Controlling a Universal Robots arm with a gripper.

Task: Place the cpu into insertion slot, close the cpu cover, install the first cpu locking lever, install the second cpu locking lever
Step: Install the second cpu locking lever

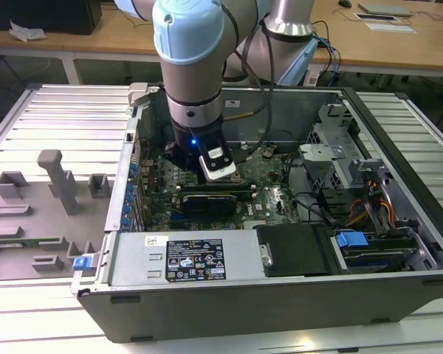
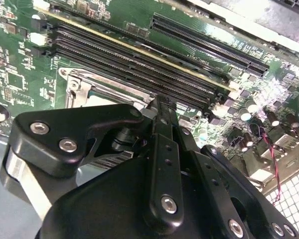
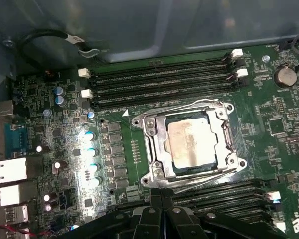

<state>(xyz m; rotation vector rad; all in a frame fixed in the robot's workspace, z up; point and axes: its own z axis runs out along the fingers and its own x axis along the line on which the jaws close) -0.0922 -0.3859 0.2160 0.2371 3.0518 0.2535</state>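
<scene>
Here the arm's black two-fingered gripper (image 3: 162, 196) hangs low inside the open grey computer case (image 1: 399, 214), its fingers pressed together into a narrow tip with nothing between them. In the first wrist view that tip sits right at the near edge of the thin square silver metal cpu cover (image 3: 154, 144), at the rim of the frame; whether it actually touches the metal I cannot tell. In the second wrist view the same closed fingers (image 2: 164, 129) point down at a corner of the silver frame (image 2: 84, 87) just beside the long black memory slots (image 2: 139, 59).

The small flat square cpu with its pale silver-grey top (image 3: 189, 142) lies flat in the square insertion slot (image 3: 175, 167), and the cover is folded down around it, the chip showing through the square window. Rows of narrow black memory slots run along both sides of the socket on the green motherboard (image 3: 269, 124).

In the exterior view the gripper (image 1: 207, 158) reaches down over the board, behind a long black card (image 1: 207, 200), and a grey fixture tray with moulded blocks (image 1: 37, 221) lies outside the case on the exterior view's left.
</scene>
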